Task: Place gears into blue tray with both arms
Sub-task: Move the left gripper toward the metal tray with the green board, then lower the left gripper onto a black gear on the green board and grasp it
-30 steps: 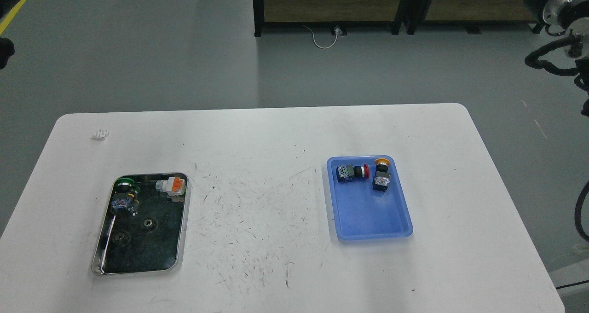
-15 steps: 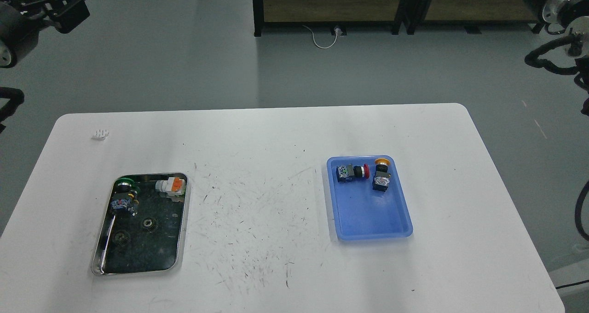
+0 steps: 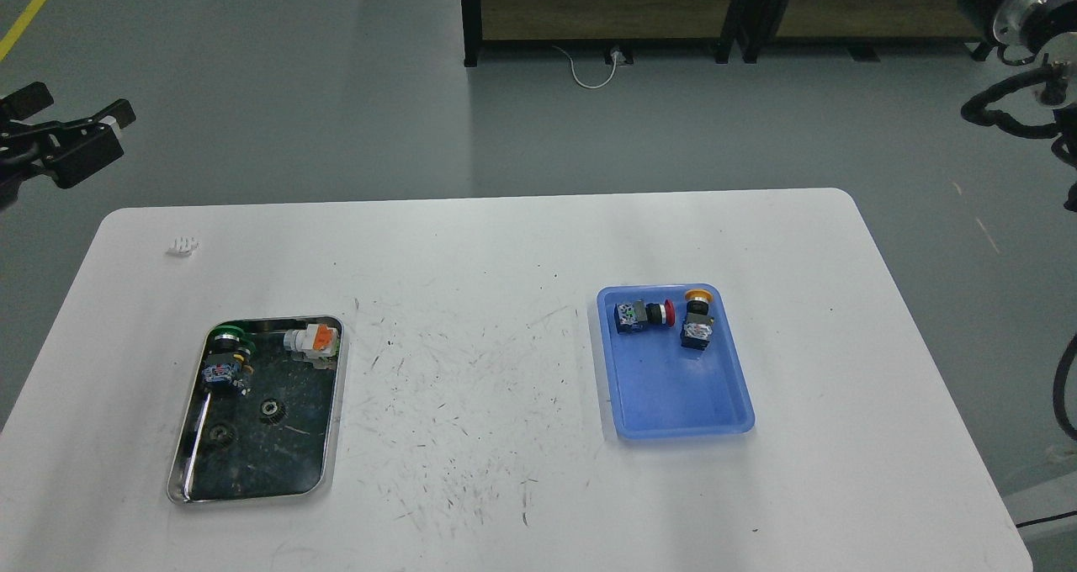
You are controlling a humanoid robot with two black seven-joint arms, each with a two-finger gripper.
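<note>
Two small black toothed gears lie on the dark bottom of the shiny rectangular steel tray (image 3: 332,404) at the 8 o'clock side of the white table (image 3: 505,244). The upper gear (image 3: 271,409) sits near the tray's middle; the lower gear (image 3: 221,434) sits at its 8 o'clock, apart from it and near the tray's left wall. Both lie flat with the central hole facing up. Nothing grips either gear.

At the 12 o'clock end of the same tray rest a green-capped push-button switch (image 3: 225,357) on the left and a white-and-orange switch block (image 3: 313,341) on the right.

The shallow blue plastic tray (image 3: 673,412) with rounded corners sits at the 3 o'clock side of the table, well apart from the steel tray. It holds a red-capped switch (image 3: 644,314) and, just beside it, a yellow-capped switch (image 3: 697,320), both at its 12 o'clock end. No gear is in it.

The left gripper (image 3: 80,130) hangs at the 10 o'clock edge of the view, beyond the table's far edge, with its jaws spread and grasping nothing. Of the right arm (image 3: 1022,17), a silver joint ring and black cables show at 2 o'clock; its gripper is partly out of view.

A small white ribbed part (image 3: 183,245) lies at the table's 10 o'clock corner.
</note>
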